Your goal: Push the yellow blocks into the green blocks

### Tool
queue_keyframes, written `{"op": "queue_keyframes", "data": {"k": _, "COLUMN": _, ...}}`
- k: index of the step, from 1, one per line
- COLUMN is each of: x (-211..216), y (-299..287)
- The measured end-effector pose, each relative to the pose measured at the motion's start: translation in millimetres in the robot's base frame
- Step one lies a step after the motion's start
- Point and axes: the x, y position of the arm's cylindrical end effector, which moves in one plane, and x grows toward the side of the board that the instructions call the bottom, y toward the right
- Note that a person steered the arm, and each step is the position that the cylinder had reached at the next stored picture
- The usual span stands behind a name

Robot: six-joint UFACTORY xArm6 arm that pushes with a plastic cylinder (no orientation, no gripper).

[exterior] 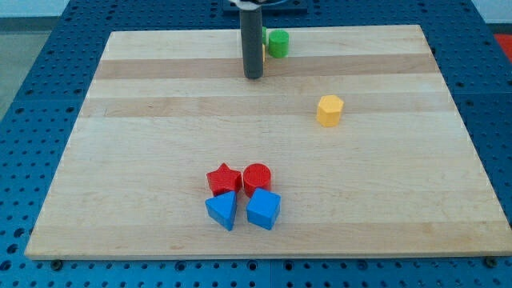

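While my tip point(254, 77) is sitting near the view's top, largely hiding one yellow block point(262, 56) beside the green block point(278, 43), the yellow hexagonal block point(329, 110) is lying well apart. There are no fingers. A glancing push risks scattering the greens.

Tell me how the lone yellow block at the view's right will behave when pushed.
The yellow block sits flat on smooth wood, so it will probably slide, not roll. It looks squat, so unlikely to tip. Its faceted sides may make it turn under my tip.
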Motion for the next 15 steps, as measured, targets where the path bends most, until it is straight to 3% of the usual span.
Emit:
{"op": "queue_keyframes", "data": {"k": 2, "x": 96, "y": 18}}
{"op": "queue_keyframes", "data": {"k": 3, "x": 124, "y": 58}}
{"op": "queue_keyframes", "data": {"k": 4, "x": 124, "y": 119}}
{"op": "queue_keyframes", "data": {"k": 5, "x": 114, "y": 154}}
{"op": "queue_keyframes", "data": {"k": 6, "x": 99, "y": 150}}
{"op": "queue_keyframes", "data": {"k": 9, "x": 80, "y": 82}}
{"op": "queue_keyframes", "data": {"k": 15, "x": 1, "y": 44}}
